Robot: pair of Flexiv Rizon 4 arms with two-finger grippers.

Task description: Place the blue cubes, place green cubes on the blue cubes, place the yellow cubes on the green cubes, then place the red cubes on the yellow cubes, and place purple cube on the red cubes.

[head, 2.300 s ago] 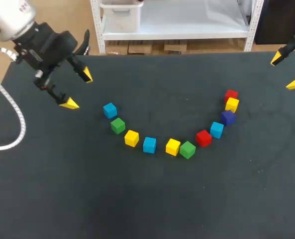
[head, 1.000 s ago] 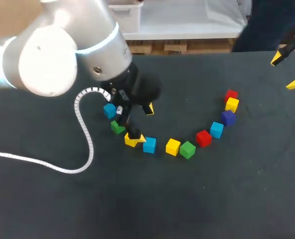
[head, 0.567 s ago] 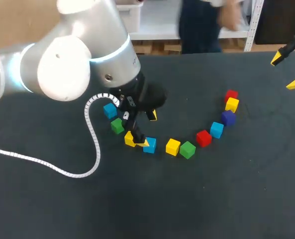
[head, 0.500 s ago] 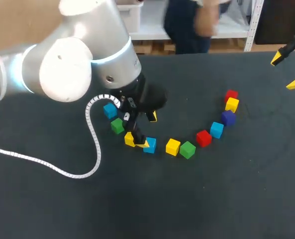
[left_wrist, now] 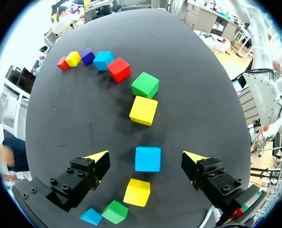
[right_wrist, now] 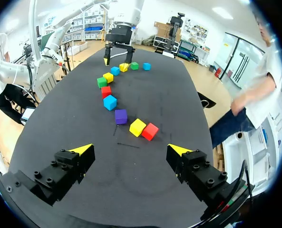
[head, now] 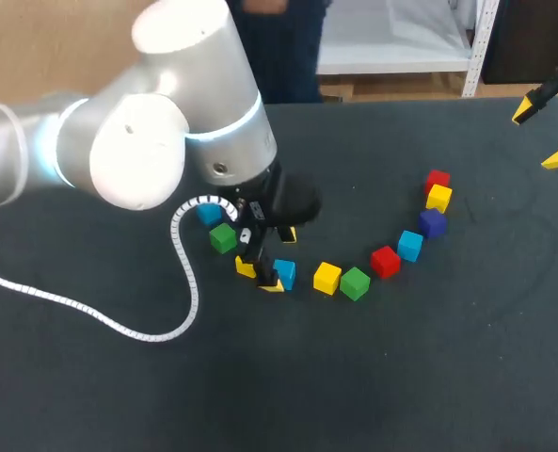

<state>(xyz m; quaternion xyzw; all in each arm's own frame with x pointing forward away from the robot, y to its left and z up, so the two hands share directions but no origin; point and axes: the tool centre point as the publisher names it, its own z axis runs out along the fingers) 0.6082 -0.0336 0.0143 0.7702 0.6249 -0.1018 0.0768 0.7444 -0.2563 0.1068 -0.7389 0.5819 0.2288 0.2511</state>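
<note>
blue cube [head: 206, 213]: half behind left arm [head: 166, 122] | right pincer [head: 540, 136]: body cut off

We can make out no readable text, label, number or sign in any of the three views.

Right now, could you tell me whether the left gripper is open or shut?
Open: the left gripper's tips stand apart, with gaps either side of the blue cube.
</note>
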